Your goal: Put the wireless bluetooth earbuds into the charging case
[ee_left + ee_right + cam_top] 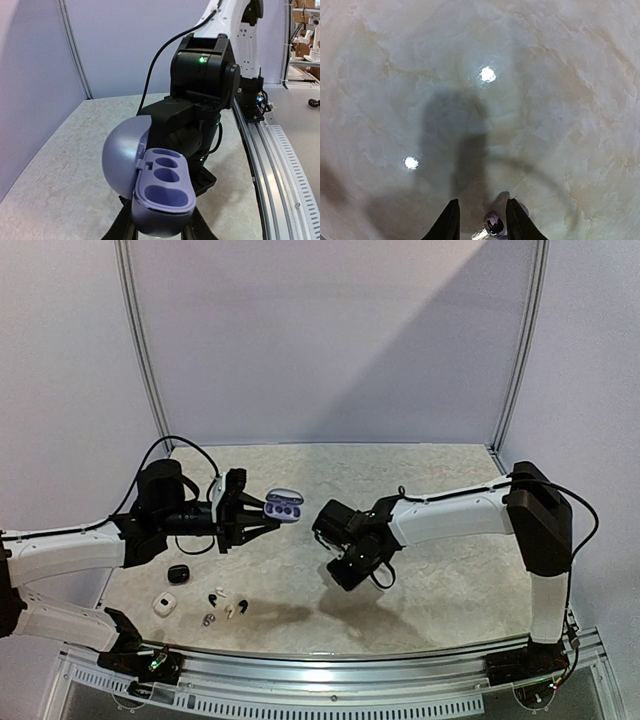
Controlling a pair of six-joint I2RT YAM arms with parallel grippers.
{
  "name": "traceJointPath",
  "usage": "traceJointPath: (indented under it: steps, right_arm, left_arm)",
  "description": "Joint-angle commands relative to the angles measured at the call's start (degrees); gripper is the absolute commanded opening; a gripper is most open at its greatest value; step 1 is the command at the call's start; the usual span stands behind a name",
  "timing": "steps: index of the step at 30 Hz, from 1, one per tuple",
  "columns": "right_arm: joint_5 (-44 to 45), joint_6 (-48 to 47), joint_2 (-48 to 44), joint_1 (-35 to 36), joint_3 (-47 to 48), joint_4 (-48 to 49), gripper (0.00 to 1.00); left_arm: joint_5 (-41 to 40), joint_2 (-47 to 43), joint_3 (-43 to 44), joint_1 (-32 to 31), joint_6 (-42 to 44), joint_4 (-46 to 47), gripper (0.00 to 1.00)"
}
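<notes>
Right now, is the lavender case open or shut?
Open: the lavender case has its lid swung back, three wells exposed and empty.

Open case (284, 504) left of right pincer (348, 575) — loose earbuds (225, 602) nearer, front-left on table (450, 590).

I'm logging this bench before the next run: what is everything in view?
lavender case: one, lavender, lid open, all three wells empty, held off the table by the left gripper
lavender earbud: one, lavender, between the right gripper's fingers, clear of one of them
black case: one, black, on the table near its left edge
white case: one, white, on the table just nearer than the black case
loose earbuds: small cluster, black, white and grey, on the table right of the white case; exact count too small to tell
table: one, pale marbled
left gripper: one, black, shut on the lavender case
right gripper: one, black, fingers apart, above mid-table
</notes>
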Motion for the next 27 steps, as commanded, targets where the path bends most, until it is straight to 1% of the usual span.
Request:
traceJointPath:
  steps: [1, 6, 10, 13, 14, 16, 17, 18, 19, 22, 27]
  right_arm:
    - [-2.3, 1.9, -3.9, -1.6, -0.4, 2.6, 0.33]
    - [-2.4, -1.1, -7.8, -2.5, -3.3, 4.4, 0.33]
    - [-3.8, -10.5, -12.6, -2.6, -8.0, 7.2, 0.32]
    - [-4.7, -27.1, -20.0, -2.6, -18.6, 14.3, 0.33]
    - [-5.7, -35.3, -23.0, -2.6, -22.7, 16.6, 0.35]
    - [-7.7, -47.5, -27.5, -2.6, -29.0, 20.6, 0.42]
    - [-7.6, -51.7, -28.5, -2.7, -31.0, 22.2, 0.43]
    - [-7.3, -56.7, -29.2, -3.4, -32.1, 23.4, 0.43]
    - [-8.3, -59.2, -29.0, -4.4, -31.8, 23.2, 0.43]
    - [-12.5, -63.6, -26.9, -6.2, -30.1, 21.9, 0.42]
    - [-13.8, -69.6, -20.9, -6.3, -27.1, 20.5, 0.34]
  left_arm:
    - [-0.2, -1.4, -1.1, -1.0, 0.2, 0.8, 0.0]
    - [-0.6, -1.9, -1.4, -1.1, 0.2, 0.9, 0.0]
    - [-0.7, -2.0, -1.3, -1.1, 0.3, 0.5, 0.0]
    - [-0.5, -1.7, -0.9, -1.1, 1.0, -0.4, 0.0]
    - [-0.3, -1.6, -0.7, -1.1, 1.2, -0.6, 0.0]
    - [-0.3, -1.3, -0.4, -1.1, 1.5, -1.0, 0.0]
    - [-0.2, -1.1, -0.2, -1.1, 1.7, -1.4, 0.0]
    - [-0.2, -1.1, 0.0, -1.0, 1.9, -2.0, 0.0]
    - [-0.3, -1.0, 0.3, -1.0, 2.1, -2.5, 0.0]
    - [-0.4, -0.8, 0.9, -1.0, 2.7, -3.6, 0.0]
    - [-0.2, -0.2, 1.7, -0.8, 3.6, -4.1, 0.0]
